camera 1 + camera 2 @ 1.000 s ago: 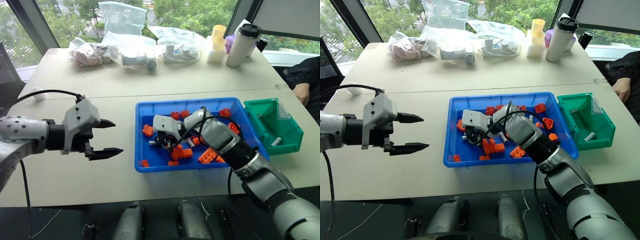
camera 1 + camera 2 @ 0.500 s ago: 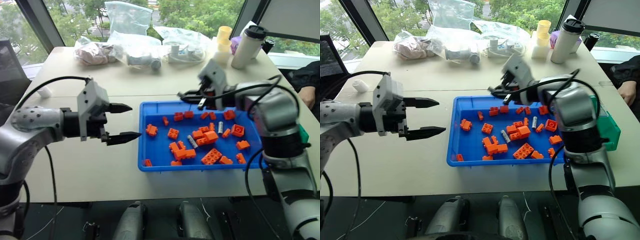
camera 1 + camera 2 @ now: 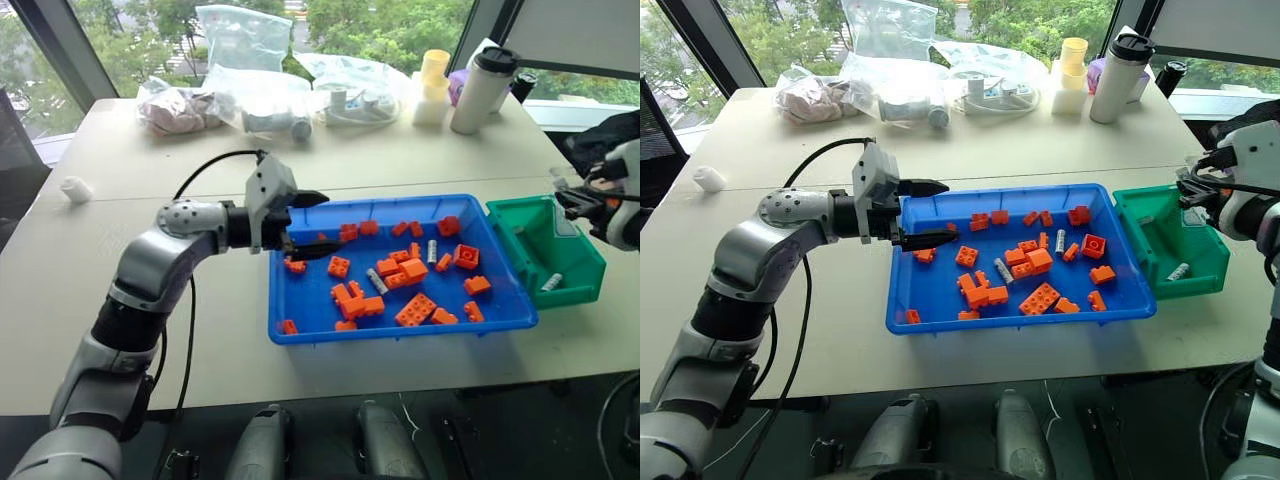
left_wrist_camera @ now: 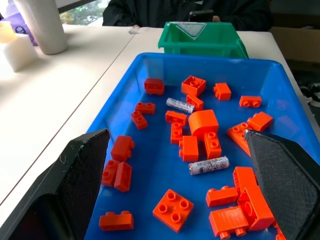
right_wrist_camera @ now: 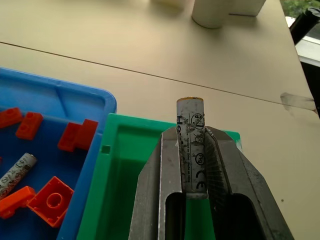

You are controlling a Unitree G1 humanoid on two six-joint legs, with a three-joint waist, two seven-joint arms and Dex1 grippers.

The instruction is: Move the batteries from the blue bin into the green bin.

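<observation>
right gripper point(image 5: 192, 150): clamped on a battery point(image 5: 191, 145) above green bin point(image 5: 130, 165) | left gripper point(image 3: 308, 222): fingers apart, empty, over blue bin point(image 3: 300, 330)

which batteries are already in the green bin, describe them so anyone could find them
Start at the blue bin full of orange bricks, then go to the smaller green bin touching its right end. On the green bin's floor lie two silver-grey batteries, the only loose things inside, with no bricks around them.

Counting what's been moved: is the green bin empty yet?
No. Two batteries already lie on the green bin floor.
</observation>
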